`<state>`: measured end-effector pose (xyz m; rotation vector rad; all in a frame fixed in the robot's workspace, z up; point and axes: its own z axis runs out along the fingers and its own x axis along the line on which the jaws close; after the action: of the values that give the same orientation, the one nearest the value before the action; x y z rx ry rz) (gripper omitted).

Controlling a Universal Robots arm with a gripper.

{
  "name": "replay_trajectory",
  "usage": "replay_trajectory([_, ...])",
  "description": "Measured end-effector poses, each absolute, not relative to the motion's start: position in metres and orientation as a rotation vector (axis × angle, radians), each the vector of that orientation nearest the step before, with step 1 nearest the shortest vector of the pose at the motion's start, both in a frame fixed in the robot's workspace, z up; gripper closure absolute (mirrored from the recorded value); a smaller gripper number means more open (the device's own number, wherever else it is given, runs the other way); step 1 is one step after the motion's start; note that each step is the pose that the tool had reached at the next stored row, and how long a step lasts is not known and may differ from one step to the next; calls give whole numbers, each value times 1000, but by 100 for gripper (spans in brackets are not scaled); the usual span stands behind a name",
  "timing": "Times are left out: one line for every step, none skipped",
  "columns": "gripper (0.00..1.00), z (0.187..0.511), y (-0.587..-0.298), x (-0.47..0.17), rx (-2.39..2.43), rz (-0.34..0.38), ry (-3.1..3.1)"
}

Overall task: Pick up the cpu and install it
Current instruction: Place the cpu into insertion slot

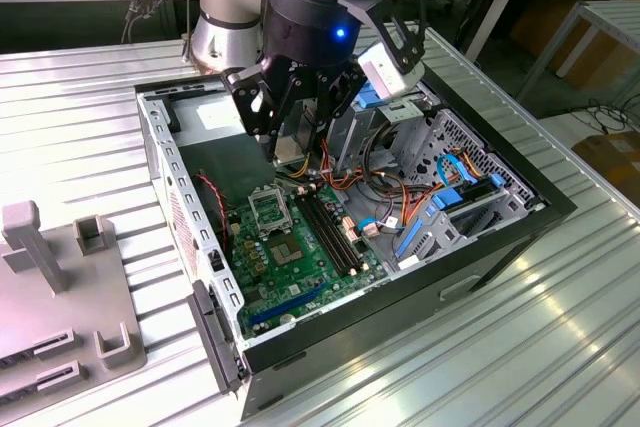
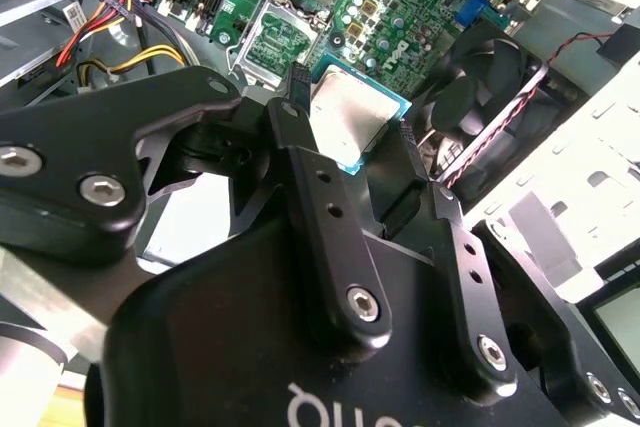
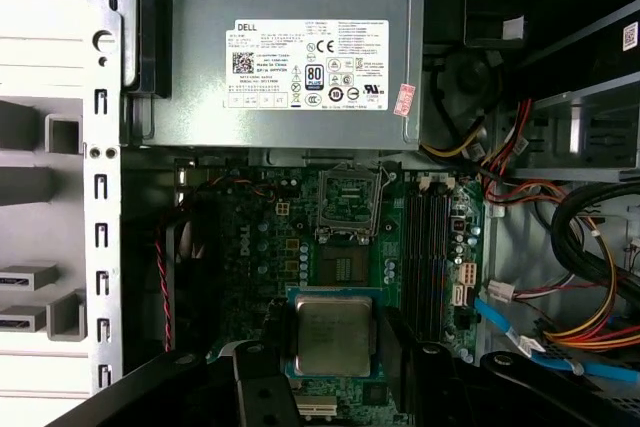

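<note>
Tool (image 3: pixel 335 355) clenched on the cpu (image 3: pixel 332 327), held flat above the board; the socket (image 3: pixel 348 199) lies between it and the power-supply box (image 3: pixel 200 67).

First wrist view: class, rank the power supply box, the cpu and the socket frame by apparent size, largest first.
1. power supply box
2. cpu
3. socket frame
The last two look close; the cpu sits nearer the camera, so that order is unsure.
</note>
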<state>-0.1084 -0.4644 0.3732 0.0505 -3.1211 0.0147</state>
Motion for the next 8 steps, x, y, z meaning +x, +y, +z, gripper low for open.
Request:
replay_trajectory([53,373,-464,-108,50,15,-3121])
replay_trajectory([53,373,-464,-108,51,15,-3121])
replay_trajectory([53,373,-464,-108,50,15,-3121])
replay_trajectory([53,372,-464,-108,50,15,-3121])
replay_trajectory([53,372,-464,-108,51,15,-3121])
replay_trajectory([53,371,-464,-108,51,15,-3121])
replay_trajectory([53,371,-464,-108,51,15,-3121])
replay_trajectory([53,371,-464,-108,51,15,-3121])
